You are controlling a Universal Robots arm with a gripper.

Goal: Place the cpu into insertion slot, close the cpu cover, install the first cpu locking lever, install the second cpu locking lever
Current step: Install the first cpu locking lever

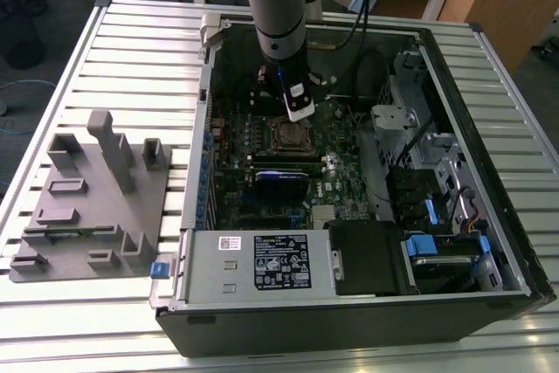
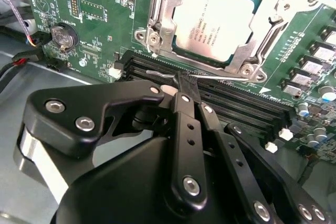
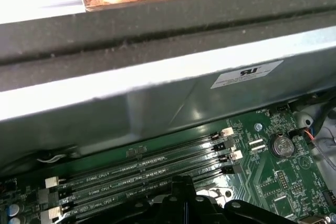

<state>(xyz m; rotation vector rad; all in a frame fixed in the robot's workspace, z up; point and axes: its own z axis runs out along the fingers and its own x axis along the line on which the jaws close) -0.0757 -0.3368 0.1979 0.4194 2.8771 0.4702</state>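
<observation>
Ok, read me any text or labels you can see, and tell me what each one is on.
Nothing reads reliably.
Print on the cpu: blurred.
The power supply label: too small.
The white sticker on the case wall: blurred.
Lettering on the green board by the memory slots: too small.

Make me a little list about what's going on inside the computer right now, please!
cpu: sitting in the insertion slot, grey top facing up
cpu cover: closed down around the chip
locking lever: thin metal rod lying along the socket's edge by the memory slots
end effector: fingers together, tip right at that lever
computer case: open, lying on a slatted table
grey fixture block: on the table, at the exterior view's left
</observation>
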